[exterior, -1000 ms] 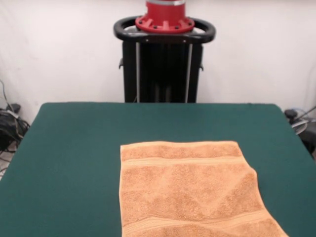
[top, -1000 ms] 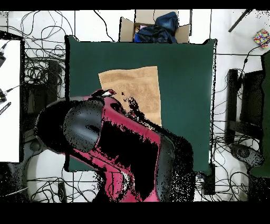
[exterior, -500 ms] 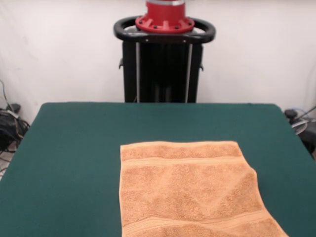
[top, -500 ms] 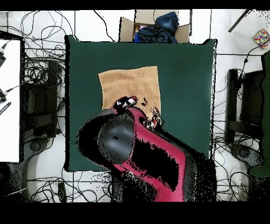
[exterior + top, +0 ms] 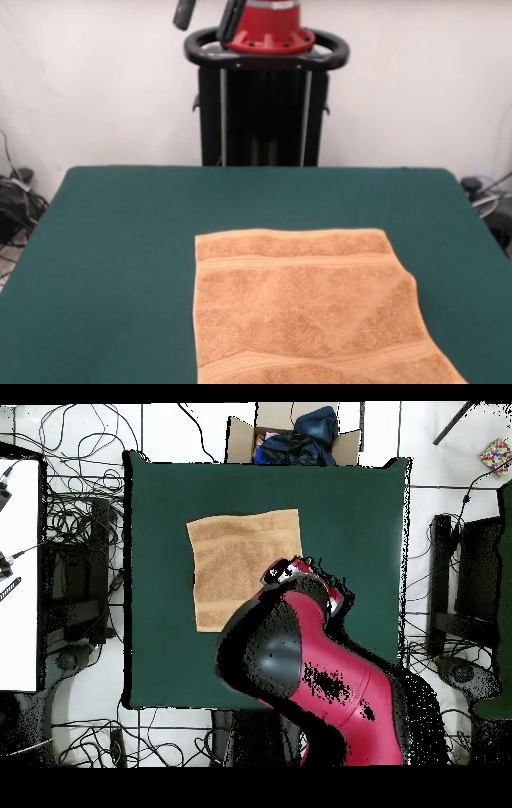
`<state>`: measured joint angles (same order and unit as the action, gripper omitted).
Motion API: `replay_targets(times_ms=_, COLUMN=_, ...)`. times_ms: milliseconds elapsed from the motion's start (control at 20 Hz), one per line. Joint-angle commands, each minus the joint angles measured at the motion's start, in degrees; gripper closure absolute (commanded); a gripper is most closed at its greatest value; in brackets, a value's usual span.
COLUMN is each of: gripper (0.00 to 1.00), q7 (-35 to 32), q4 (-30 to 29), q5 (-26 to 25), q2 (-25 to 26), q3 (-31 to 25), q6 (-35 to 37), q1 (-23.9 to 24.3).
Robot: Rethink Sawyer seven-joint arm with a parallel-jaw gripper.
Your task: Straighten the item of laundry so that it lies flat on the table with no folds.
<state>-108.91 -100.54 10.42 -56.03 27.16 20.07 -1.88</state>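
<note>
Towel (image 5: 308, 308), orange-tan terry, lies spread on the green table (image 5: 120, 240). From the front cam we see it toward the near edge, a bit right of centre, its near end cut off by the pic's bottom. Far edge runs straight w/ a woven stripe band just inside it; a 2nd band shows close to the bottom. Right edge isn't straight: it bulges outward about halfway down, and faint diagonal creases cross the middle. Rest of the cloth looks flat.

Gripper (image 5: 208, 16) shows as two dark fingertips (image 5: 185, 14) at the pic's top, high above the table in front of the red base, well apart from the towel. We see a clear gap between the tips, so it's parted, holding nothing.

Overhead, the towel (image 5: 235, 564) sits in the table's (image 5: 350, 514) left-centre part, w/ the red-black arm (image 5: 320, 684) covering its lower right corner. A cardboard box (image 5: 290, 439) w/ dark blue stuff sits beyond the table's top edge.
</note>
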Motion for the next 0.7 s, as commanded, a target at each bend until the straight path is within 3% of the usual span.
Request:
replay_targets(times_ms=50, gripper=0.00, q7=7.2, q4=-8.5, q5=-6.7, q2=-2.6, q3=-12.2, q6=5.5, q1=1.2)
replay_targets(times_ms=200, gripper=0.00, q7=5.4, q4=-10.1, q5=-6.2, q2=-3.5, q3=-13.8, q6=5.8, q1=3.1)
replay_targets(times_ms=300, gripper=0.00, q7=3.5, q4=-13.4, q5=-5.9, q2=-4.5, q3=-15.0, q6=2.3, q1=5.6)
replay_targets(times_ms=550, gripper=0.00, q7=7.3, q4=-17.0, q5=-5.5, q2=-6.4, q3=-21.7, q6=2.0, q1=13.8)
replay_targets(times_ms=700, gripper=0.00, q7=5.7, q4=-17.5, q5=-6.7, q2=-6.3, q3=-23.4, q6=1.2, q1=15.1)
